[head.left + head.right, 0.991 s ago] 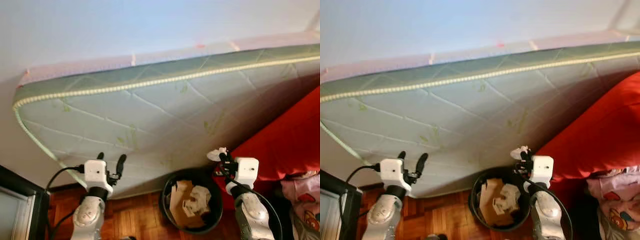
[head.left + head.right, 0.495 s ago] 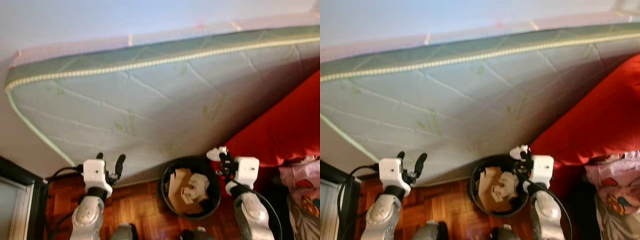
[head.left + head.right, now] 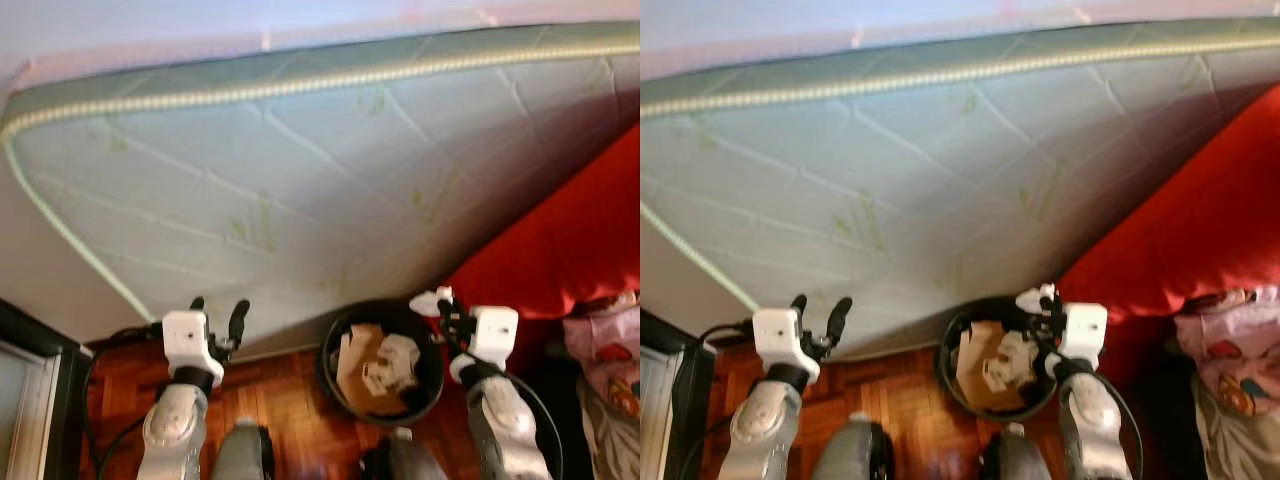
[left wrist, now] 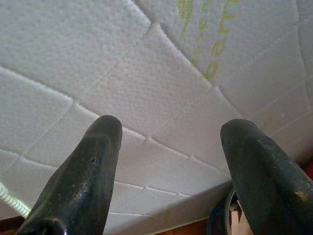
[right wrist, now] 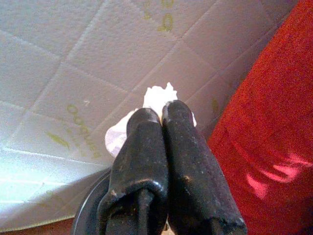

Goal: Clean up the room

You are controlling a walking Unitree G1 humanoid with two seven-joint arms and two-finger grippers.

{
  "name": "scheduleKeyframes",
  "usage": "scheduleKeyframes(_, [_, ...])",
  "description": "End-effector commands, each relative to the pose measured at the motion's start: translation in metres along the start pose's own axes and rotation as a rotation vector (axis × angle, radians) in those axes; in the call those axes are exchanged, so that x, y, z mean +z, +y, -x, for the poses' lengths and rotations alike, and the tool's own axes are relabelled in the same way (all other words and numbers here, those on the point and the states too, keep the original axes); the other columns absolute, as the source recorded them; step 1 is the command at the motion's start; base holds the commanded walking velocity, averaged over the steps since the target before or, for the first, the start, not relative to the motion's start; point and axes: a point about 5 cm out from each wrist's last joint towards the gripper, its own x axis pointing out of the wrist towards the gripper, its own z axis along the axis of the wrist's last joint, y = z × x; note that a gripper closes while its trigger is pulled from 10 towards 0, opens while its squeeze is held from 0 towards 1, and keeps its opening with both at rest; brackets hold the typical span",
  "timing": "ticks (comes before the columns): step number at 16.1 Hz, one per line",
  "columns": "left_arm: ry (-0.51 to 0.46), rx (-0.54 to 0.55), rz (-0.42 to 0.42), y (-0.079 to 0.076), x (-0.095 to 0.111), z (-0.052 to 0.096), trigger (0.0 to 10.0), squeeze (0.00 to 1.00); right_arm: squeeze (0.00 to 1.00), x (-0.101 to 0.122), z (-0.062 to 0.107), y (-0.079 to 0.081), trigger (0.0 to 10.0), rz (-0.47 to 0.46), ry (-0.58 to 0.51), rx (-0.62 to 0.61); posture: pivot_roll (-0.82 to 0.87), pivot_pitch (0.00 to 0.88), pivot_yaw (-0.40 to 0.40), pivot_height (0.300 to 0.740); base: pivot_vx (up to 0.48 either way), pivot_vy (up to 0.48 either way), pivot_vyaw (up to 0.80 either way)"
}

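A black round bin [image 3: 333, 345] stands on the wood floor against the leaning mattress, holding cardboard and crumpled paper [image 3: 378, 368]. My right gripper [image 3: 440, 307] hovers over the bin's right rim, shut on a wad of white paper [image 3: 426, 300]; in the right wrist view the paper wad [image 5: 157, 96] pokes out past the closed fingertips [image 5: 146, 117]. My left gripper [image 3: 218, 312] is open and holds nothing, raised in front of the mattress to the left of the bin; its fingers [image 4: 93, 161] stand wide apart.
A quilted white mattress [image 3: 300, 170] with a green border leans on the wall ahead. Red bedding [image 3: 560, 250] lies at right, with patterned fabric [image 3: 600, 390] below it. A dark cabinet edge [image 3: 40, 400] stands at left. Parquet floor [image 3: 290, 430] lies beneath me.
The camera has tilted down and nearer, so the mattress sits higher in view. Both arms have moved lower; the right gripper still holds the paper over the bin.
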Motion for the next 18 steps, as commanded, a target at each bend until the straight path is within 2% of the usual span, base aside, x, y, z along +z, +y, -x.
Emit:
scheduleKeyframes(1, [0.025, 0.002, -0.004, 0.002, -0.003, 0.001, 10.0, 0.0, 0.0, -0.005, 0.002, -0.002, 10.0, -0.015, 0.02, -0.021, 0.11, 0.184, -0.015, 0.642, 0.0, 0.0, 0.0])
scheduleKeyframes(4, [0.023, -0.003, -0.008, 0.005, 0.0, -0.006, 10.0, 0.0, 0.0, 0.0, -0.004, 0.005, 10.0, -0.031, 0.0, -0.01, 0.11, 0.187, -0.006, 0.642, 0.0, 0.0, 0.0])
scheduleKeyframes(9, [0.021, -0.016, -0.003, 0.004, 0.002, -0.012, 10.0, 0.0, 0.0, 0.002, -0.009, 0.005, 10.0, -0.055, -0.013, -0.043, 0.1, 0.14, 0.013, 0.642, 0.0, 0.0, 0.0])
scheduleKeyframes(12, [0.001, -0.032, -0.001, 0.002, 0.008, -0.016, 10.0, 0.0, 0.0, 0.002, -0.011, 0.006, 10.0, -0.058, -0.016, -0.042, 0.11, 0.141, 0.017, 0.642, 0.0, 0.0, 0.0])
scheduleKeyframes(16, [0.008, -0.036, -0.004, 0.005, 0.007, -0.012, 10.0, 0.0, 0.0, -0.004, -0.005, 0.009, 10.0, -0.056, -0.005, -0.032, 0.11, 0.154, 0.016, 0.642, 0.0, 0.0, 0.0])
scheduleKeyframes(18, [0.019, -0.03, -0.009, 0.007, 0.005, -0.008, 10.0, 0.0, 0.0, -0.01, -0.004, 0.01, 10.0, -0.034, 0.036, -0.028, 0.11, 0.155, 0.014, 0.642, 0.0, 0.0, 0.0])
